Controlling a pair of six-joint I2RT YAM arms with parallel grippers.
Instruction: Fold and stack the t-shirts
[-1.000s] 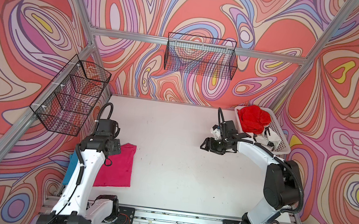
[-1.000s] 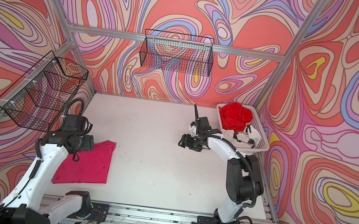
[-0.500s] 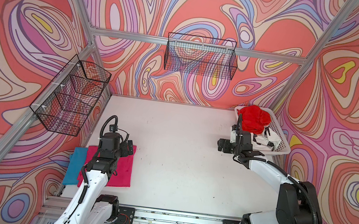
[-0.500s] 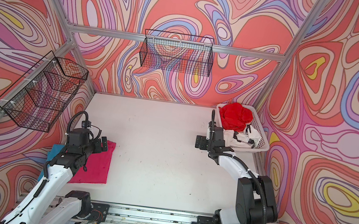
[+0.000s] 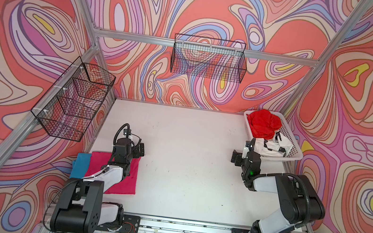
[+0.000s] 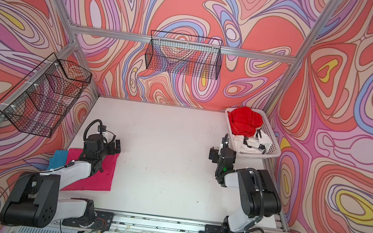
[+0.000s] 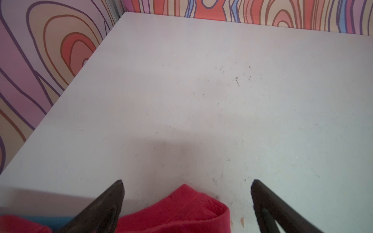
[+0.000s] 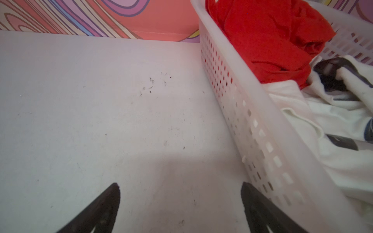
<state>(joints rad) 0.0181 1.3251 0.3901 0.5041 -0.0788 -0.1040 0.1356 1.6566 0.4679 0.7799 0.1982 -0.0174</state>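
We see the table [image 5: 185, 171] with a stack at its front left: the top shirt [image 5: 130, 181] lies on the bottom shirt [image 5: 81, 164], which sticks out past its left edge. The left gripper [image 5: 140, 149] hangs above the stack's rear right corner. At the rear right, by the wall, stands the basket [image 5: 288, 136]. In it the rear shirt [image 5: 262, 126] lies behind the front shirt [image 5: 272, 147], touching it. The right gripper [image 5: 236, 157] sits just left of the basket's front end. On the walls we find the left rack [image 5: 71, 101] and the back rack [image 5: 209, 62].
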